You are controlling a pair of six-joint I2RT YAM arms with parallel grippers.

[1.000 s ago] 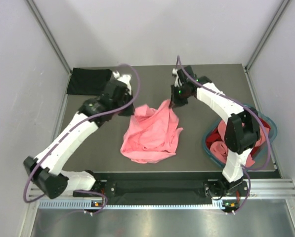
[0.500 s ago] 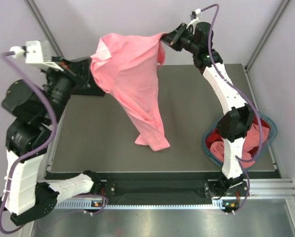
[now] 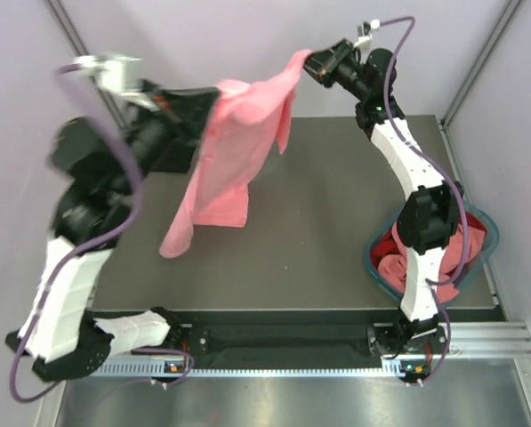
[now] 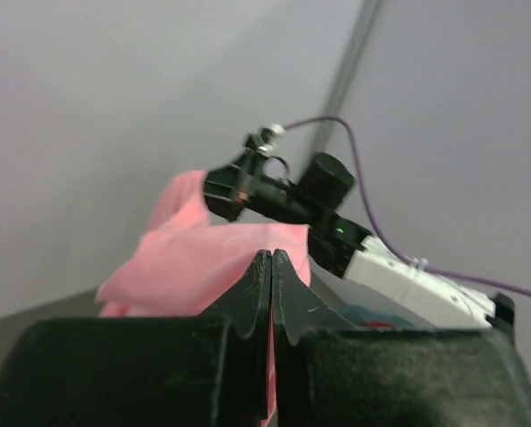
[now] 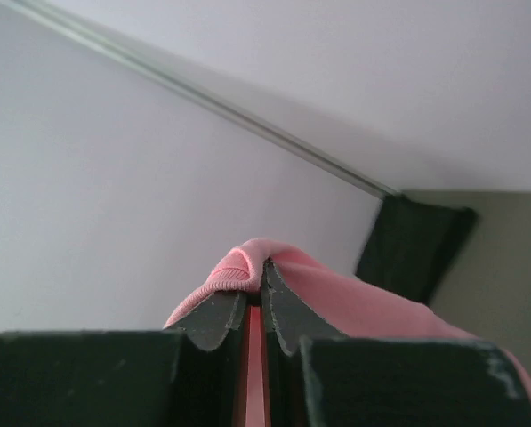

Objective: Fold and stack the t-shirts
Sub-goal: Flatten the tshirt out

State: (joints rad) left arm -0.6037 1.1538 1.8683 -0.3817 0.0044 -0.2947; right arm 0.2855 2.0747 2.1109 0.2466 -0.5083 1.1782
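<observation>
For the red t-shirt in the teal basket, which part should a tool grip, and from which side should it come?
Probably pinch a raised fold of the red t-shirt, coming from straight above into the teal basket. It lies crumpled inside, so the basket's wall blocks any side approach, and no hem or sleeve shows clearly.

The salmon pink t-shirt (image 3: 234,151) hangs in the air. Its top edge is stretched between the left gripper (image 4: 272,260) at 10 o'clock and the right gripper (image 5: 265,267) at 12 o'clock, both pinched tight on the cloth. The body droops in loose folds toward 9 o'clock. The black t-shirt (image 5: 414,249) lies at the 11 o'clock corner. A red t-shirt (image 3: 388,242) sits crumpled at 4 o'clock.
</observation>
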